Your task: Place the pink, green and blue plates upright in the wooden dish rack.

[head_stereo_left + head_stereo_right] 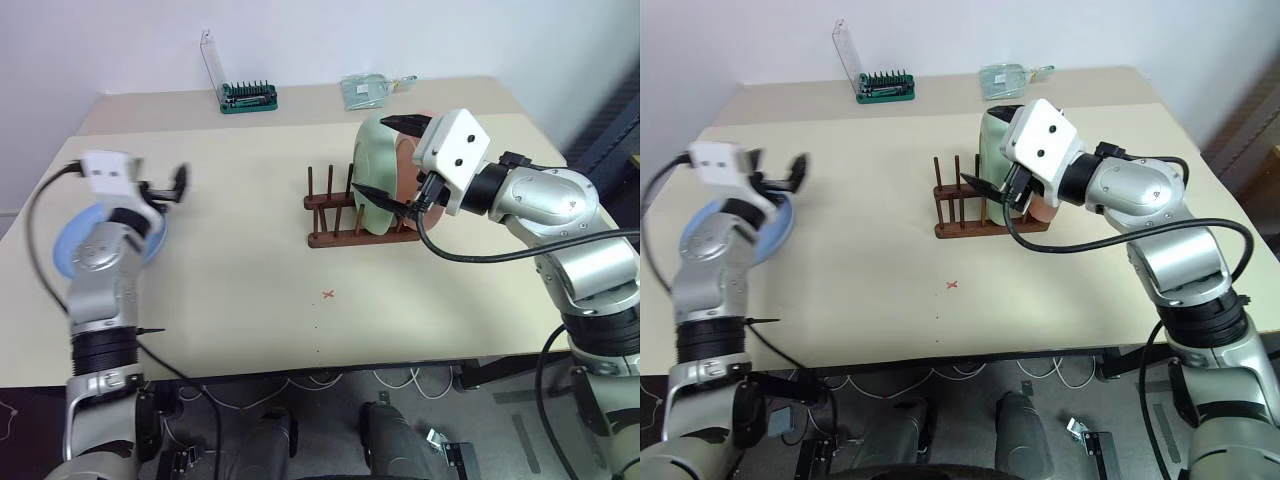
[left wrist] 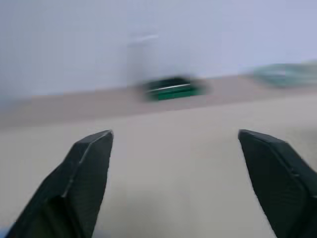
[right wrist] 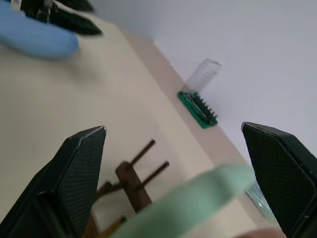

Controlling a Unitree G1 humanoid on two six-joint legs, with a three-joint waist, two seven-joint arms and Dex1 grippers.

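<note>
In the left eye view, the wooden rack (image 1: 350, 212) sits right of centre on the table (image 1: 250, 290), with the green plate (image 1: 376, 170) standing upright in it and the pink plate (image 1: 408, 165) just behind it. The right gripper (image 1: 392, 158) has its jaws spread wide around the green plate's rim, released rather than pinching. The blue plate (image 1: 68, 240) lies flat at the left edge of the frame, partly behind the left arm, and the left gripper (image 1: 172, 187) hovers above and to its right, fingers apart and empty. As I judge it, the step in hand is fetching the blue plate: the left gripper should come down to the near rim and take it by the edge, since a flat plate offers no other hold.

The right eye view shows bare pegs on the rack's left side, so I judge there is room for a third plate there. The middle of the table is bare, giving a free path from left to right. The blue plate lies close to the table's left edge, so a push outward could tip it off.

In the left wrist view, the two fingers stand wide apart over bare table, with the green tool holder (image 2: 173, 89) far off by the wall.

In the right wrist view, the fingers straddle the green plate's rim, with the rack pegs beneath and the blue plate in the upper left corner
</note>
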